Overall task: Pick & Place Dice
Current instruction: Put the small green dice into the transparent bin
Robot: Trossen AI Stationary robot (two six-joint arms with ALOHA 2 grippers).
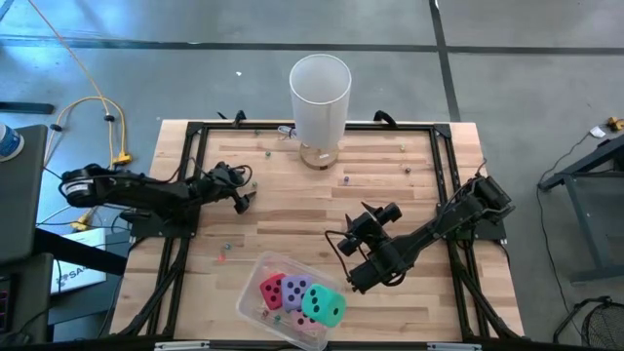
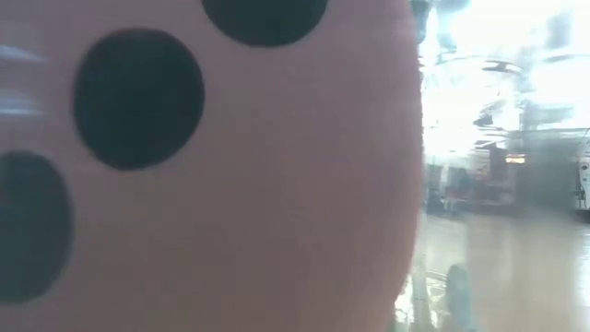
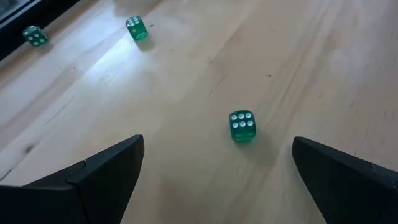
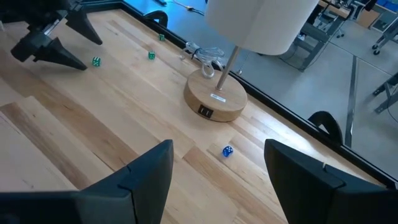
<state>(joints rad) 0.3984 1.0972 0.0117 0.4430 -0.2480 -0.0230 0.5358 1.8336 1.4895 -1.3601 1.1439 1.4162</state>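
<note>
Several foam dice lie together in a clear tub (image 1: 250, 292) near the table's front edge: red (image 1: 272, 288), purple (image 1: 294, 288), teal-green (image 1: 325, 305) and pink (image 1: 304, 322). In the low view the pink die (image 2: 230, 184) fills most of the picture. My left gripper (image 1: 244, 200) is open low over the left part of the table, well away from the tub, with only bare wood and a tiny green die (image 3: 241, 126) ahead of its fingers. My right gripper (image 1: 349, 255) hovers open just beyond the tub's far right side, pointing toward the lamp, with nothing between its fingers (image 4: 149, 174).
A lamp with a white shade (image 1: 320, 93) stands on a round wooden base (image 4: 214, 99) at the table's far middle. Tiny green dice (image 4: 96, 61) and a blue one (image 4: 227, 151) lie scattered on the wood. Black frame rails (image 1: 195, 175) run along the table's sides.
</note>
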